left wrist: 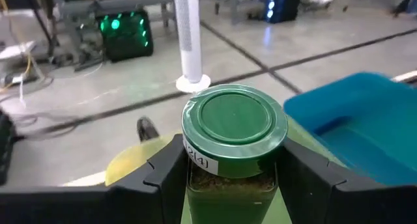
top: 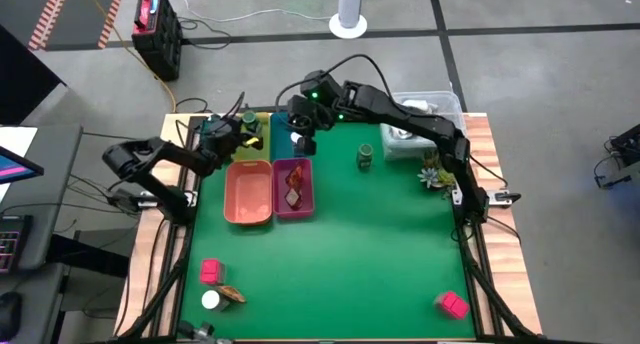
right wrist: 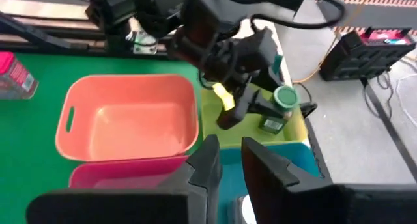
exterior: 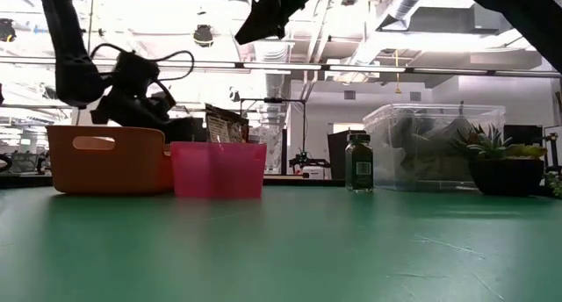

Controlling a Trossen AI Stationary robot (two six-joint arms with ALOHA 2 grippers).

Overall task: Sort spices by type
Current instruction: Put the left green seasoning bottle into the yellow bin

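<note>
Left end effector (right wrist: pixel 277 116) pinching a green jar (left wrist: pixel 233 142) over the yellow tray (right wrist: pixel 296 129); next I'd guess lower and release

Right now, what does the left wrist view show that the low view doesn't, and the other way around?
Only the left wrist view shows the left pincer shut on a green-lidded jar, with the blue tray and yellow tray beneath and beside it. Only the low view shows the orange tray, the pink tray, a second dark green jar standing on the green mat, the clear tub and the small plant. Both show room beyond the table.
</note>
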